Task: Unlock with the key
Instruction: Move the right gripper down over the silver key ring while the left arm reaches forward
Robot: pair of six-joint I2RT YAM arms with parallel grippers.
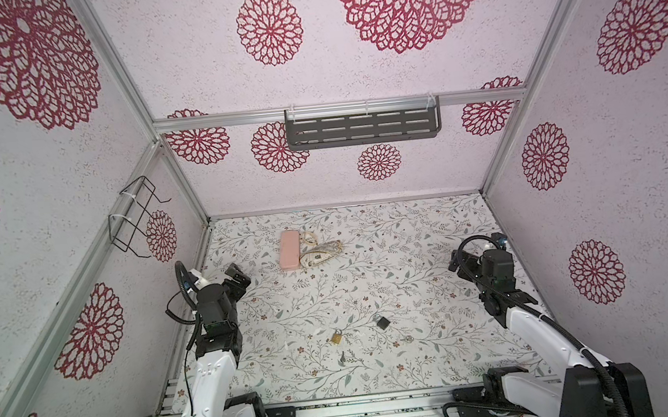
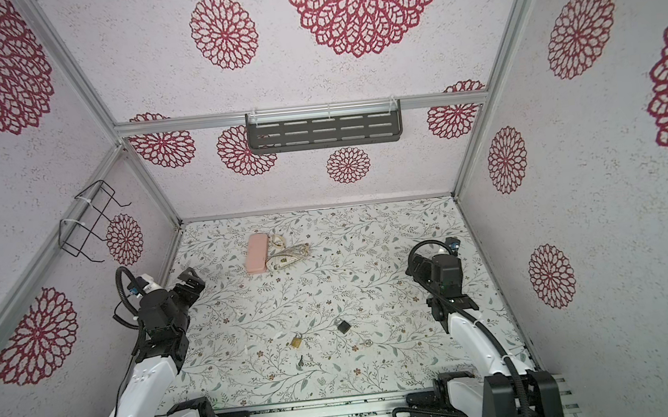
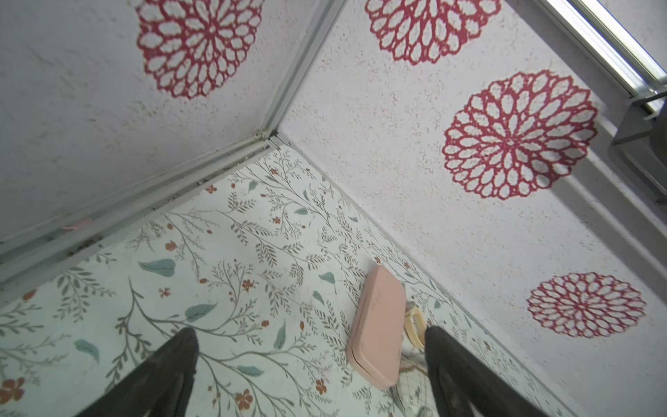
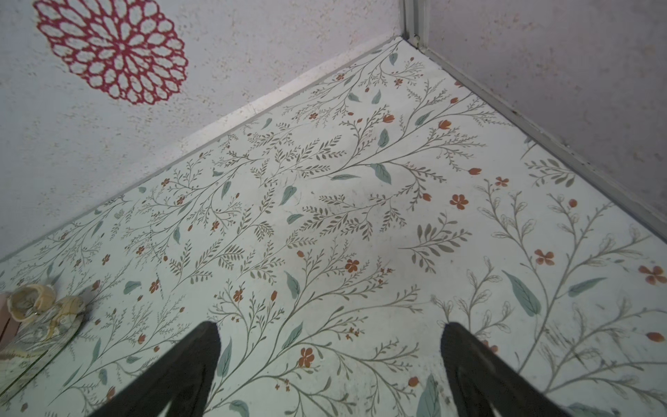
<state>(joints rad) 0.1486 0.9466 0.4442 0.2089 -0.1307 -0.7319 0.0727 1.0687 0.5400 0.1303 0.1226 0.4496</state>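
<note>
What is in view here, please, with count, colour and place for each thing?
brass padlock: 1, gold, table's near middle
black padlock: 1, black, right of the brass one, apart
dark key: 1, dark, just nearer than brass padlock
silver key: 1, silver, right of black padlock
case: 1, pink, far left-centre
pouch: 1, cream, beside case
shelf: 1, grey, back wall
rack: 1, black wire, left wall
table: 1, floral
left claw: 1, black, open, empty
right claw: 1, black, open, empty

Brass padlock [image 1: 336, 336], black padlock [image 1: 382, 322] — pink case [image 1: 289, 249].
</note>
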